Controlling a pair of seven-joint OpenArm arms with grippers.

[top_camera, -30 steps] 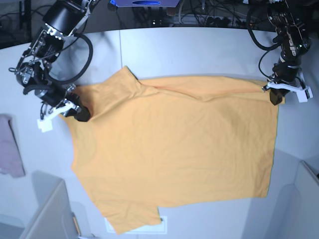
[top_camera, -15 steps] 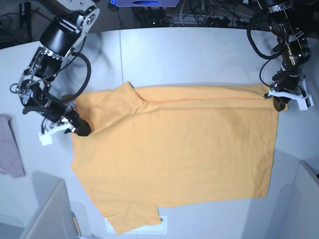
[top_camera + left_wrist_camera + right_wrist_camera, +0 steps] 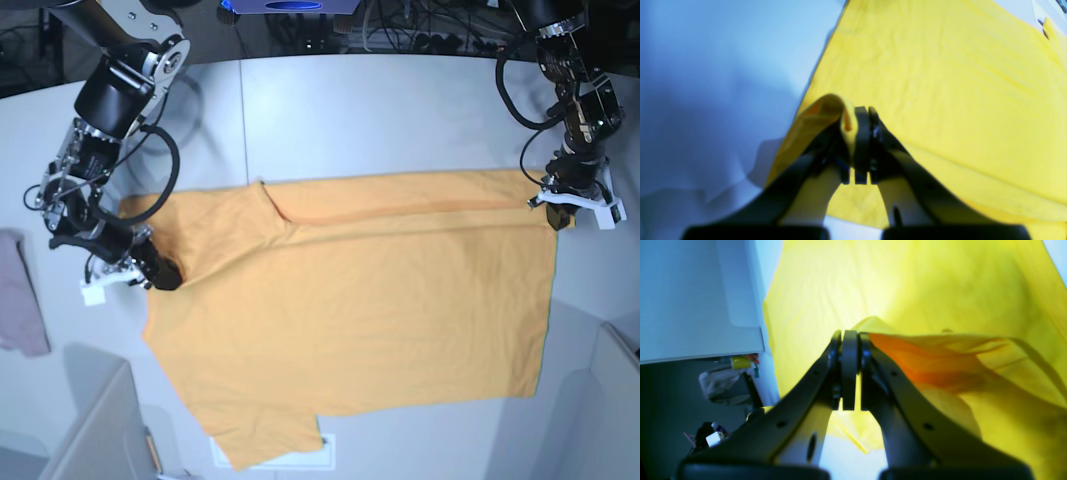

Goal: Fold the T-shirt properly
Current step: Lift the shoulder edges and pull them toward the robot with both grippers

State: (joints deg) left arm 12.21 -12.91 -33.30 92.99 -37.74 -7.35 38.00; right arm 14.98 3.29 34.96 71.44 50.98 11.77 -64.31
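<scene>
The T-shirt [image 3: 350, 310] lay spread across the middle of the counter [image 3: 400, 110], reaching toward its near edge, with the far strip of cloth doubled over toward the near side.

The left gripper [image 3: 558, 212] held the far corner of the shirt nearest the counter's right edge; its jaws were pressed together on a bunched lip of fabric. The right gripper [image 3: 160, 275] held the opposite corner, toward the left edge, its jaws likewise pinching cloth. Holding both ends of one edge at once appeared intended to keep that edge taut and straight so the fold line ran parallel to the far edge of the counter.

The base view alone showed the whole garment, the fold line, and a small mauve cloth [image 3: 20, 300] lying apart at the left edge. It did not resolve the jaw state. The left wrist view showed the left gripper [image 3: 862, 115] closed with cloth wrapped over one finger. The right wrist view showed the right gripper [image 3: 850, 336] closed on a raised, shadowed pleat, and clutter beyond the counter edge unseen elsewhere.
</scene>
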